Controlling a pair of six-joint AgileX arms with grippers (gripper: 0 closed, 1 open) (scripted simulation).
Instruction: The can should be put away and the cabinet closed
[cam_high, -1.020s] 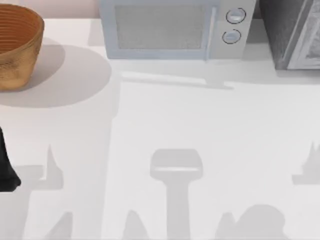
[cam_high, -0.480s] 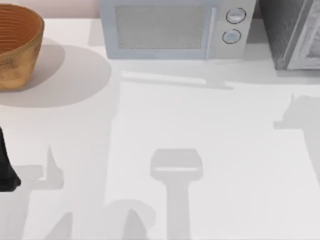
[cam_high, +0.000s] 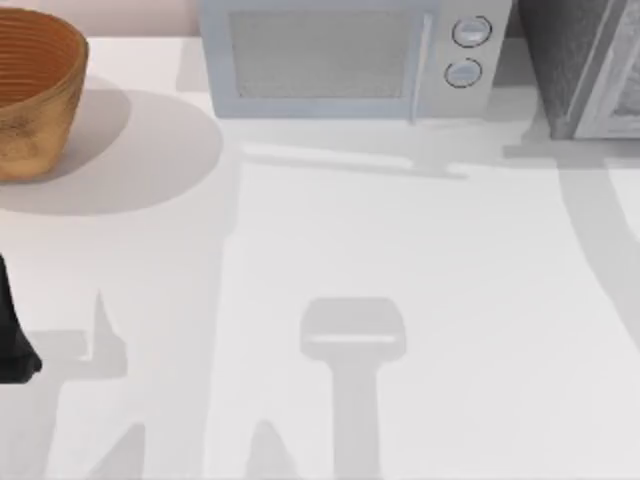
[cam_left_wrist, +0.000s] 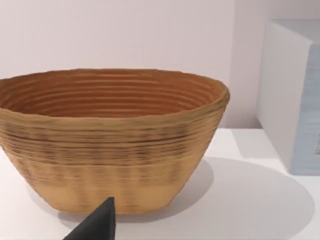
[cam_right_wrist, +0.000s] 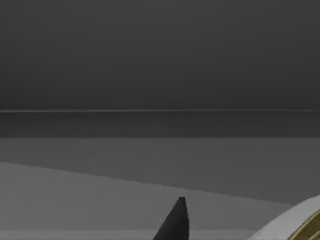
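While the left arm (cam_high: 12, 335) sits parked at the table's (cam_high: 420, 300) left edge, its finger state cannot be told. The can (cam_right_wrist: 300, 222) lies just beside a right gripper fingertip (cam_right_wrist: 176, 222), facing a dark grey interior; whether that gripper grips it cannot be told.

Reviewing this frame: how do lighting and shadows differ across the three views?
Top view: bright, with soft grey arm shadows across the white table and a round shadow beside the woven brown basket. Left wrist view: evenly lit, the basket shading the surface beside it. Right wrist view: dim grey, a gold-rimmed white can at its corner.
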